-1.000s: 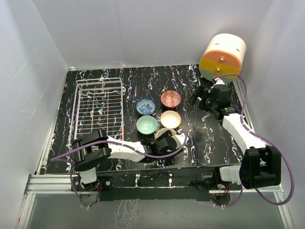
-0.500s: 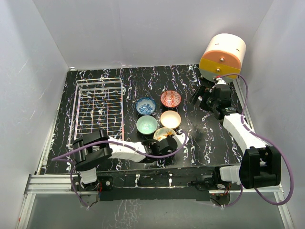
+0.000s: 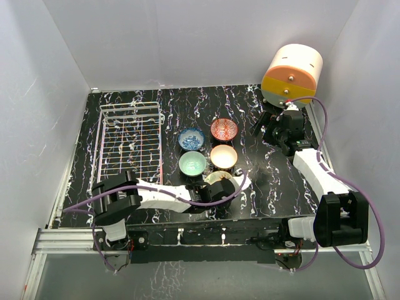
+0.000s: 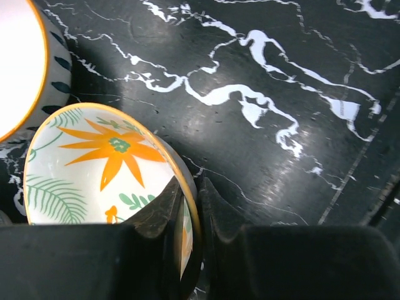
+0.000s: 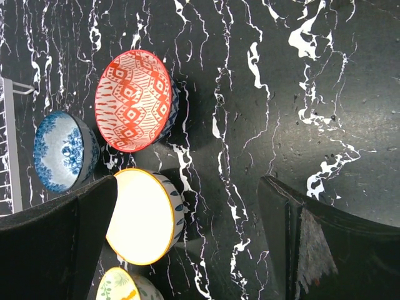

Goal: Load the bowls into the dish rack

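Down by the arm bases, the left gripper [image 4: 190, 212] is pinched tight on the rim of the white ceramic bowl with the yellow leafy inside [image 4: 100, 169], one finger in, one out. That bowl is well right of the white wire-grid dish rack [image 3: 131, 106], low over the black marbled table [image 3: 275, 181].

Next row back, the mint-green bowl [image 3: 192, 164] is just right of the rack, and the cream bowl [image 3: 223, 156] sits beyond it.

Further on come the blue-patterned bowl [image 3: 190, 139] and then the red-patterned bowl [image 3: 224, 129].

Farther right, the right gripper [image 5: 187, 187] hovers with its jaws spread wide, holding nothing.

At the back, far right of the rack, stands the round orange-and-cream drawer unit [image 3: 291, 74].
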{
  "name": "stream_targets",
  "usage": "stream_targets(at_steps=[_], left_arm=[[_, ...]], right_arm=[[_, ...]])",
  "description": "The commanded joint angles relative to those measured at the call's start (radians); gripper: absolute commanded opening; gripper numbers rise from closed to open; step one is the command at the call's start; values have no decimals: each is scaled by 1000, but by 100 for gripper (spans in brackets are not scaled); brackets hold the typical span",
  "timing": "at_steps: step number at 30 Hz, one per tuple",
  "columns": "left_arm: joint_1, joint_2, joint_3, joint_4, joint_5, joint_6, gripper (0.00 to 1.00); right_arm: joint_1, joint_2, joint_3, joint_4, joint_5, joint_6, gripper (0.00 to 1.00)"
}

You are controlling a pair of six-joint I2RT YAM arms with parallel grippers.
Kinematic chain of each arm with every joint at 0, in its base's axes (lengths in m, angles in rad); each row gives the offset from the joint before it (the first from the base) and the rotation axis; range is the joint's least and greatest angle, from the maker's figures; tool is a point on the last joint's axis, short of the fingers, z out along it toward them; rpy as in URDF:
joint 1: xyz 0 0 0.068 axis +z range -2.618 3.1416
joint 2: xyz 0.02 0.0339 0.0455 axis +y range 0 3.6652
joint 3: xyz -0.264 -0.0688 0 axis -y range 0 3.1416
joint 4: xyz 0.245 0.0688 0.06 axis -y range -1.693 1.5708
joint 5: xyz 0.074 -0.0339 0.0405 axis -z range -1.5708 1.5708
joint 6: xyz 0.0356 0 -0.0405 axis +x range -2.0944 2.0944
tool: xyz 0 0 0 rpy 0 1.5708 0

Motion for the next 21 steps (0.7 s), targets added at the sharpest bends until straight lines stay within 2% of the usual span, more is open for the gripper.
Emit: stream_targets(at_steps=[1,7,12,15,21], left_arm=[[-16,-103,33,-62,73,-64,0],[-15,-293,36,-100,-1,-66,0],[47,-480,79,-167,-36,-47,0],[131,-563,70,-169,-13,-56,0],[433,-700,24,-133,130,-112,0]], right_arm=[[-10,-32,-7,33,28,2,99],[-15,-40,-13,31,28,1,98],[-17,-41,-16,31,16,7,98],[-16,-39,-16,33,8,11,98],[-16,-38,-22,40,-21,15,98]])
